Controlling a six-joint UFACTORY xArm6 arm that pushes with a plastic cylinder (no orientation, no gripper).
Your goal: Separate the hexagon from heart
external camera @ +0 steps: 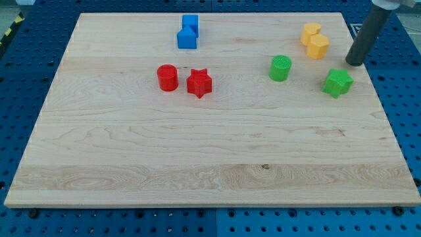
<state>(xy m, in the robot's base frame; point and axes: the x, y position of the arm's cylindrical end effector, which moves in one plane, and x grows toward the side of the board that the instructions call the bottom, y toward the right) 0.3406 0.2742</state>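
A yellow hexagon [319, 47] and a yellow heart [311, 31] sit touching each other near the view's top right, the heart just above and left of the hexagon. My tip [353, 63] rests on the board to the right of the hexagon and a little below it, with a clear gap between them. The dark rod rises from it toward the top right corner. The tip is just above a green star [337, 82] and touches no block.
A green cylinder [280, 68] lies below and left of the yellow pair. A red cylinder [168, 77] and a red star [199, 83] sit left of centre. Two blue blocks [188, 31] touch near the top. The board's right edge [375, 85] is near the tip.
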